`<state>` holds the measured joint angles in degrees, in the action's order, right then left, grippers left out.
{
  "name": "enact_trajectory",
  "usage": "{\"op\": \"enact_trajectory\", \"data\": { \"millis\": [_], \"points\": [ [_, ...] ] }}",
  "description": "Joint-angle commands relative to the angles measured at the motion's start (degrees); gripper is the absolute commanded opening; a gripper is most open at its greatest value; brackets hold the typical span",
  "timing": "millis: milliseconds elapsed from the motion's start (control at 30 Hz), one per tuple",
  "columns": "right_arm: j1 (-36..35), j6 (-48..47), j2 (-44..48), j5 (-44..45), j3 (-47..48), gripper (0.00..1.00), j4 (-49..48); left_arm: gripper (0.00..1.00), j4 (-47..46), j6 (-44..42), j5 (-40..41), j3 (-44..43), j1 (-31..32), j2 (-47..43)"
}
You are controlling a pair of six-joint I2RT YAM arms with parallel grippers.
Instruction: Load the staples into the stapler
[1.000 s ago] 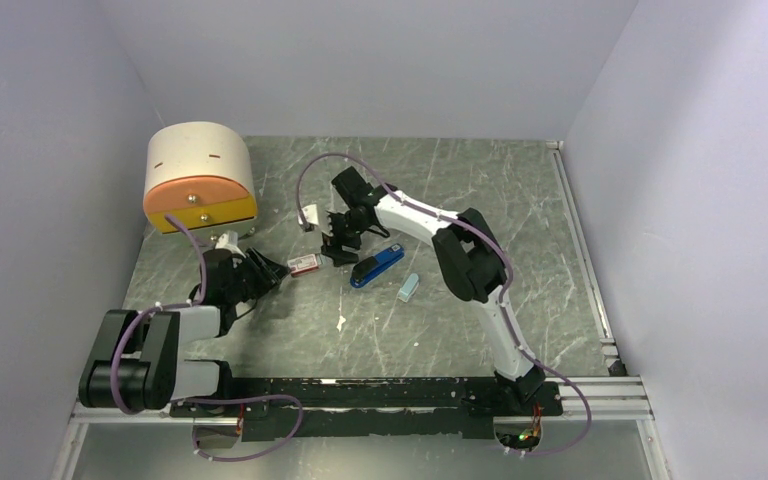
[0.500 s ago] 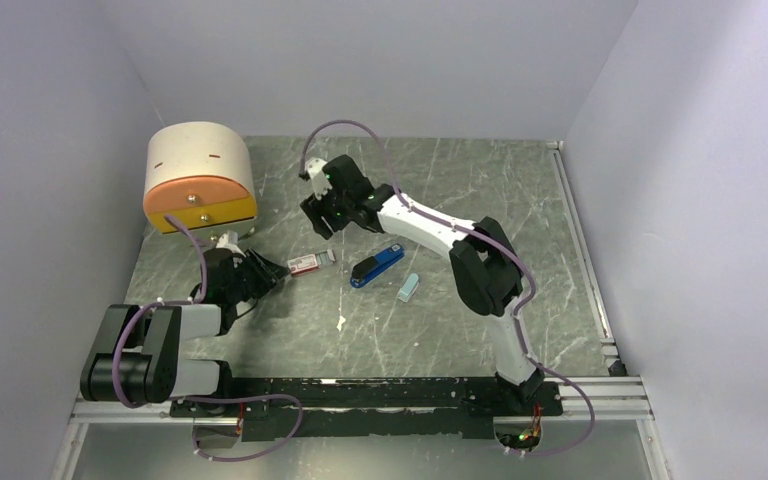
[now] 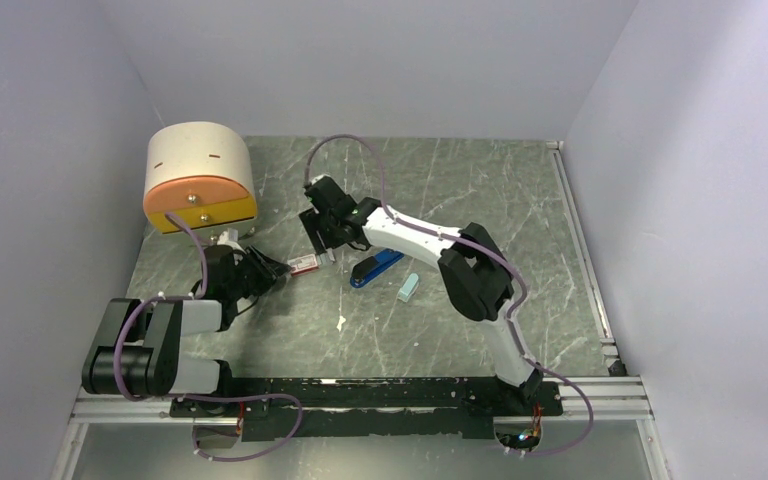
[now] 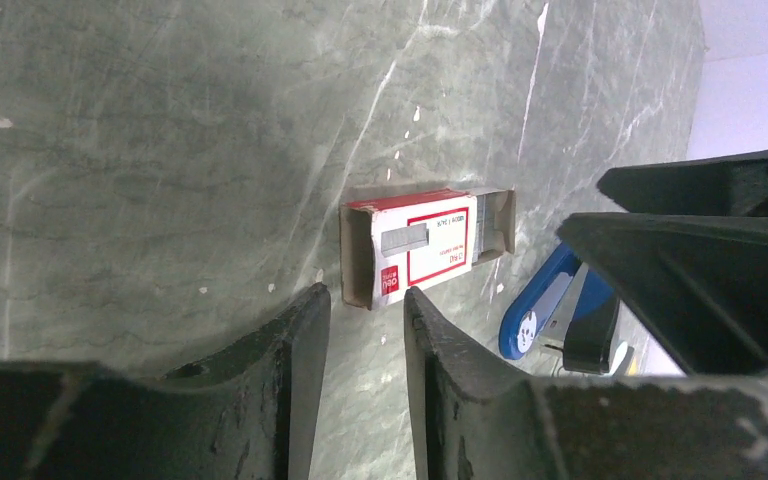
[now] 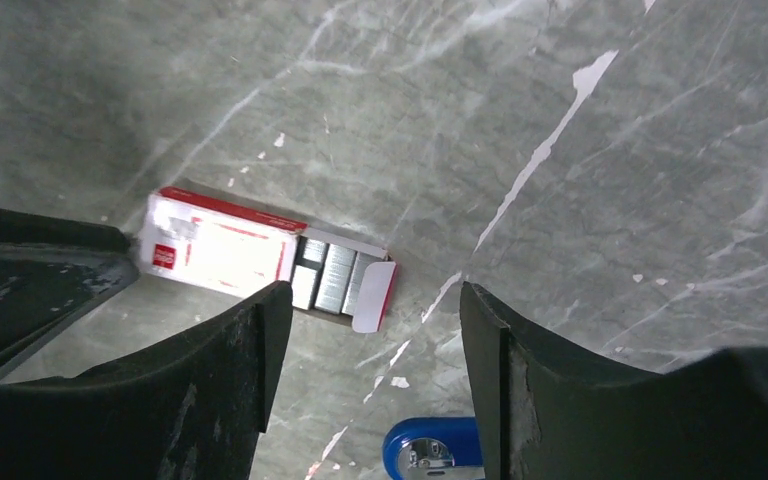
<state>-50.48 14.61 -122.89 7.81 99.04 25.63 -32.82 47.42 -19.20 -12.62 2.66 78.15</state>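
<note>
Open box point(image 5: 220, 247), staples point(image 5: 335, 277) inside, right tool point(image 5: 372, 300) spread above, stapler point(image 3: 377, 267) near

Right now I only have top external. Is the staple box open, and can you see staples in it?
Observer: Yes. Right wrist shows the staple box with its end flap out. The staples, grey strips, lie inside that end.
Operator: Right jaws holding anything?
Observer: No. They stand wide open, aimed at that open end, with nothing between them.
Operator: Left side?
Observer: Left wrist shows the left jaws with only a narrow gap between them, empty. The box's other end lies just past their tips.
</note>
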Motion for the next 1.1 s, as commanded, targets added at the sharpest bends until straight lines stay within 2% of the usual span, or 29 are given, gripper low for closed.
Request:
{"op": "enact_trajectory", "data": {
  "millis": [0,233,433,667,900,1033,1067],
  "points": [
    [-0.5,1.2,-3.1,0.4,1.1,0.65,3.8,0.40,-2.3,0.5,-1.1,-1.1,-0.5,0.9],
    [-1.1,1.7,-5.5,2.9,3.9,0.62,7.7,0.38,-4.7,1.5,-2.9,-1.2,-0.5,2.9],
    [-1.2,2.7,-4.7,4.9,3.3,0.40,7.3,0.38,-3.8,1.1,-2.5,-1.2,-0.5,2.3],
    [-1.1,3.1,-4.7,5.4,3.6,0.24,7.1,0.38,-4.5,1.2,-2.6,-1.2,-0.5,2.8],
    [-0.9,3.3,-6.0,2.9,5.0,0.01,6.6,0.38,-8.2,3.1,-4.5,-0.7,-0.5,4.6],
    [-0.9,3.7,-6.3,2.8,5.1,0.00,6.5,0.37,-9.4,3.4,-5.2,-0.5,-0.5,5.9],
    [-0.8,3.7,-6.3,2.8,5.0,0.03,6.3,0.36,-9.7,3.4,-5.3,-0.5,-0.5,6.2]
  ]
}}
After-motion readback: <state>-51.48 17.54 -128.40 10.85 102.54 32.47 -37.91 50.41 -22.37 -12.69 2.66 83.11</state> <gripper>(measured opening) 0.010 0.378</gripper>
